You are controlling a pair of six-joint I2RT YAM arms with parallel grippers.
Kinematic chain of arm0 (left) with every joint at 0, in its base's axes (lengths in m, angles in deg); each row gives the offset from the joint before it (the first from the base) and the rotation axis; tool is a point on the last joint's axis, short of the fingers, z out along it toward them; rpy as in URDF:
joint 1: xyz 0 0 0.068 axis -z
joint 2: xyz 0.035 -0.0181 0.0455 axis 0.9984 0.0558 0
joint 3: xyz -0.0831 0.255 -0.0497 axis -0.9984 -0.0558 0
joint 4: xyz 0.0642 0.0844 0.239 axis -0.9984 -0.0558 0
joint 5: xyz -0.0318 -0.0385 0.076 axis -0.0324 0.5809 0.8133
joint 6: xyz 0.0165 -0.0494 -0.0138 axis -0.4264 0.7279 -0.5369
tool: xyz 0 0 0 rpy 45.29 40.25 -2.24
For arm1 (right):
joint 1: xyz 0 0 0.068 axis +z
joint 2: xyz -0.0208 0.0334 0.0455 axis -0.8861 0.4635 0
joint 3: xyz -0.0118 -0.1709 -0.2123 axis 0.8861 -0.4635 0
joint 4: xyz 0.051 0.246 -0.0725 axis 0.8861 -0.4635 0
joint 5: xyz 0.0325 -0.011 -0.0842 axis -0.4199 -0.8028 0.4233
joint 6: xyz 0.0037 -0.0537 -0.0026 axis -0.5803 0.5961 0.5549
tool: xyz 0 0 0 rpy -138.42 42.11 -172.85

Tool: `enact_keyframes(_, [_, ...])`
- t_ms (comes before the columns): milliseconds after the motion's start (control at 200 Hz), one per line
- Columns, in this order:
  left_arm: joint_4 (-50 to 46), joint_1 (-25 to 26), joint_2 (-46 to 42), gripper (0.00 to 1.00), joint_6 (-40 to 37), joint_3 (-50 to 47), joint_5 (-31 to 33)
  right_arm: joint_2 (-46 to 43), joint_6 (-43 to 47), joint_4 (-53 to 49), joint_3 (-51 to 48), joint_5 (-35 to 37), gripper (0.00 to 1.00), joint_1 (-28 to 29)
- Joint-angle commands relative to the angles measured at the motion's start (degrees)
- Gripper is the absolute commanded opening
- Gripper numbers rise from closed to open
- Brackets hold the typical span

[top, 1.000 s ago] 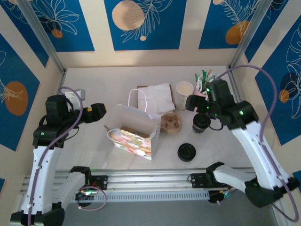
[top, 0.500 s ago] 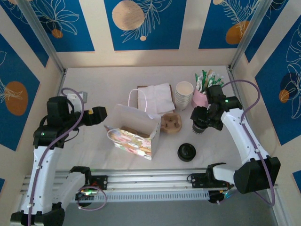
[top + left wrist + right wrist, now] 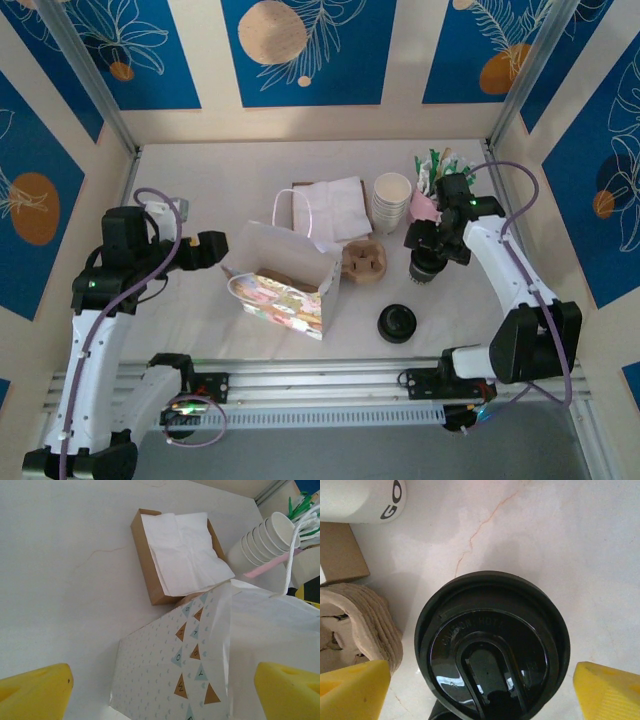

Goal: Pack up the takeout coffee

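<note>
The takeout coffee carrier (image 3: 363, 262) is sitting between the paper bag (image 3: 285, 280) and a black lid (image 3: 492, 645); the right gripper (image 3: 480, 690) is hovering wide over that lid, the left gripper (image 3: 160, 692) gaping wide at the bag

We see the left gripper (image 3: 160, 692) with its yellow fingertips (image 3: 35, 690) wide apart over a patterned paper bag (image 3: 165, 670). Beyond it lie a brown box (image 3: 142, 555) holding white napkins (image 3: 185, 555), and stacked white paper cups (image 3: 260, 540).

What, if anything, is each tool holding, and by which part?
Nothing is held. The left tool is open beside the bag; the right tool is open above the black lid, not touching it.
</note>
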Motion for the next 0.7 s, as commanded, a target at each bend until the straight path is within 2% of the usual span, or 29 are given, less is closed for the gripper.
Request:
enact_keyframes(0, [-1.28,0.30,-0.53,0.93,-1.01,-0.55,0.87,0.75,0.96,-0.63,-0.57,1.18,0.90,-0.26])
enact_keyframes(285, [-0.49,0.30,-0.40,0.92,-0.23,-0.67,1.40,2.50,0.06,-0.94,-1.07,4.56,0.87,0.80])
enact_keyframes(695, [-0.40,0.30,-0.18,0.91,0.40,-0.94,1.13,4.12,-1.02,-0.74,-1.55,4.68,0.84,1.95])
